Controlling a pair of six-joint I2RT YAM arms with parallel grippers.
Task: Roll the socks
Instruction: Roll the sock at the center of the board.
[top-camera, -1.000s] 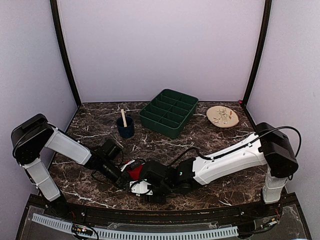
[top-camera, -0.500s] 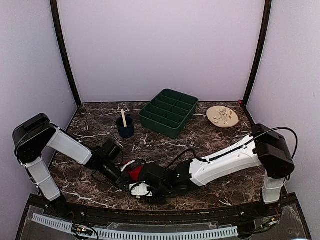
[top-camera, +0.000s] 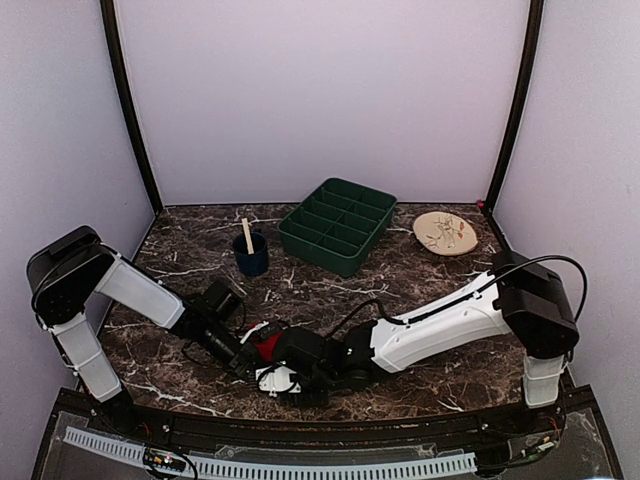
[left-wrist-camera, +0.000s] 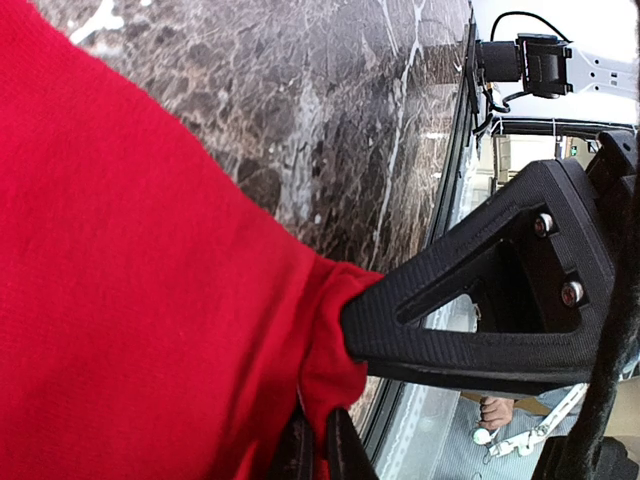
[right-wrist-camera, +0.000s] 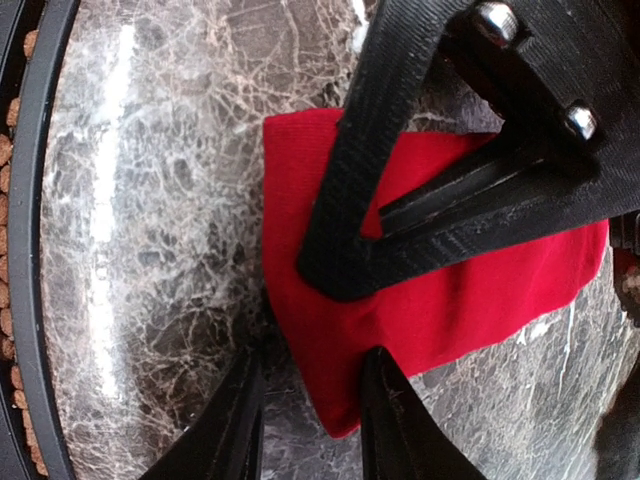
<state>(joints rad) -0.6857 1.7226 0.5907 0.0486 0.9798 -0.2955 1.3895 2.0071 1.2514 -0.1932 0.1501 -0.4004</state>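
Left gripper (left-wrist-camera: 335, 385) is pinched shut on a bunched fold of the red sock (right-wrist-camera: 450, 300), which is laid on the marble worktop (right-wrist-camera: 150, 250) near its front edge. Right gripper (right-wrist-camera: 320, 335) is set over the same sock; it is partly open; whether it is closing cannot be told.

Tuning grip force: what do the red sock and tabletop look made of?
The red sock looks like soft matte knit fabric: fine weave, bunching where pinched. The tabletop looks like polished dark marble, white veins and glare, though possibly printed laminate.
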